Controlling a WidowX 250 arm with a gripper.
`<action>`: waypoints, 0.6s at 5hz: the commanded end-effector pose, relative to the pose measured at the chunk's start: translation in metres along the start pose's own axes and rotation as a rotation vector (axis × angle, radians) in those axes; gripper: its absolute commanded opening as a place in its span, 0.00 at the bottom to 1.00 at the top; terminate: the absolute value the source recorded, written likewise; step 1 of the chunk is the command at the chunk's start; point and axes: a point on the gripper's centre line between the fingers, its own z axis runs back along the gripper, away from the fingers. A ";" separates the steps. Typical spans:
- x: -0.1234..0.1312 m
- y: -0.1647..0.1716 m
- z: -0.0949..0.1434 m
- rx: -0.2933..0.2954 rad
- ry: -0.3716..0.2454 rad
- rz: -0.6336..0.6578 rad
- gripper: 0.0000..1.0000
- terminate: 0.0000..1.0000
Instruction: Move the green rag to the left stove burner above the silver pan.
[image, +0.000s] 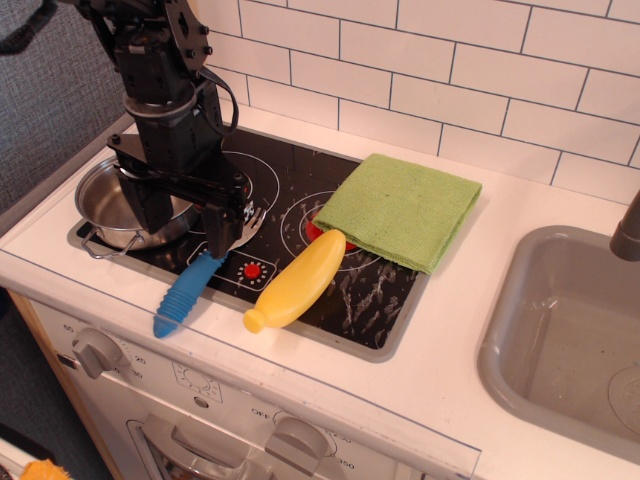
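The green rag (400, 208) lies folded and flat over the right burner, with part of it on the white counter. A bit of red disc shows under its front edge. My gripper (188, 222) hangs at the left with its fingers apart and nothing between them. One finger is over the silver pan (112, 205) and the other is near the fork's head. The pan sits at the stove's front left corner. The left stove burner (262, 178) is mostly hidden behind my gripper, and only its white rings show.
A blue-handled fork (185, 293) lies at the stove's front edge. A yellow plastic toy (297, 280) lies diagonally next to the rag's front corner. A small red dial dot (253, 270) sits between them. A grey sink (570, 340) is at the right, and a tiled wall stands behind.
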 end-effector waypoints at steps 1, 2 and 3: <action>0.000 0.000 0.000 0.000 0.000 0.000 1.00 0.00; 0.026 -0.013 0.000 -0.025 -0.009 -0.005 1.00 0.00; 0.057 -0.029 0.005 -0.054 -0.026 -0.017 1.00 0.00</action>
